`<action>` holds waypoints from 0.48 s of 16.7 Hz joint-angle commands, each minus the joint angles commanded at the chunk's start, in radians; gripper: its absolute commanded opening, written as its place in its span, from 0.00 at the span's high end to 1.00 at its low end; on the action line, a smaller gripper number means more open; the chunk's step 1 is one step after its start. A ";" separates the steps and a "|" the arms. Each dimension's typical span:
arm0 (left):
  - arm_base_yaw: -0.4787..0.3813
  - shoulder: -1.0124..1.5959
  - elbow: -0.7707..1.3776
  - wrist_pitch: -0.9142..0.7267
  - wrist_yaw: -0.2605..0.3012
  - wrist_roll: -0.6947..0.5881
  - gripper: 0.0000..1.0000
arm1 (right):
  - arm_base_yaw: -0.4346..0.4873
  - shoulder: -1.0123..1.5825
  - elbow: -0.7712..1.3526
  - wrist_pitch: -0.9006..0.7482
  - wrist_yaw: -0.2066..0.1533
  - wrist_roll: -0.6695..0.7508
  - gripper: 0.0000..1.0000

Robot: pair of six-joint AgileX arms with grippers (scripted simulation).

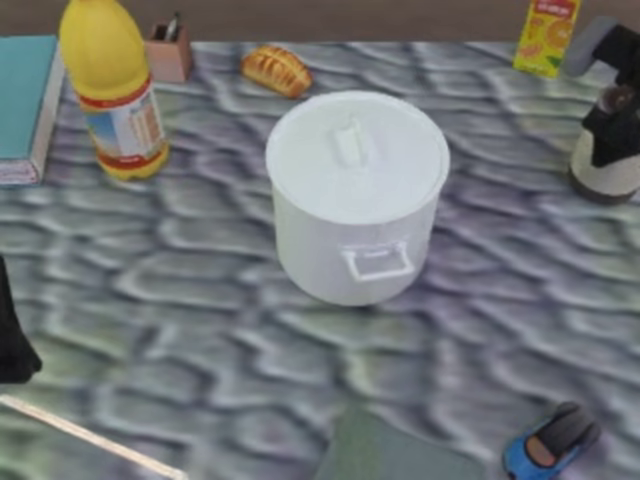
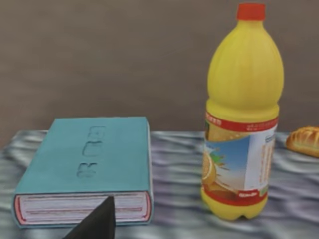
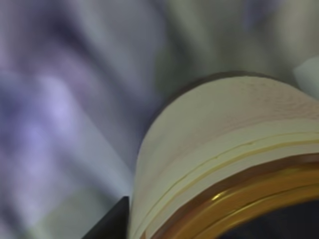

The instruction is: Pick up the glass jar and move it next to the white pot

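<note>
The glass jar stands at the table's far right, well to the right of the white pot; a wide strip of cloth lies between them. My right gripper comes down over the jar from above and is shut on it, hiding the lid. The right wrist view is filled by the jar's white label and orange band, with one dark fingertip pressed against the label. My left arm is parked at the left edge, its gripper open and holding nothing.
A yellow bottle and a teal book stand at the back left, with a pen holder and a bread roll behind the pot. A juice carton is at the back right, a blue toy at the front right.
</note>
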 joint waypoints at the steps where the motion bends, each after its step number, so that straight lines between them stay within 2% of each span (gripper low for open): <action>1: 0.000 0.000 0.000 0.000 0.000 0.000 0.00 | 0.000 0.000 0.000 0.000 0.000 0.000 1.00; 8: 0.000 0.000 0.000 0.000 0.000 0.000 0.00 | -0.005 0.003 0.007 0.004 0.000 0.001 1.00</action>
